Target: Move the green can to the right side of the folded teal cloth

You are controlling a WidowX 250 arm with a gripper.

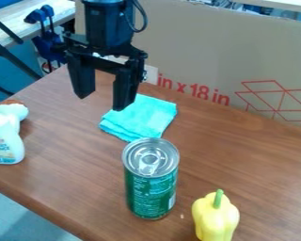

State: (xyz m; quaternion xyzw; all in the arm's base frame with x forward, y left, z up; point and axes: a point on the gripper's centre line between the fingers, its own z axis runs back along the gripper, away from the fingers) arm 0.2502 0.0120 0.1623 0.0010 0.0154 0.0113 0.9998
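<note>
Turquoise cloth [144,117], folded, below the gripper [103,102]

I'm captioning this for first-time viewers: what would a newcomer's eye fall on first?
Probably the tall green can with its shiny silver top, standing upright on the brown table near the middle of the view. To its lower right, the bright yellow pepper with a green stem stands out next. Above, the black gripper hangs open beside a folded turquoise cloth.
</note>
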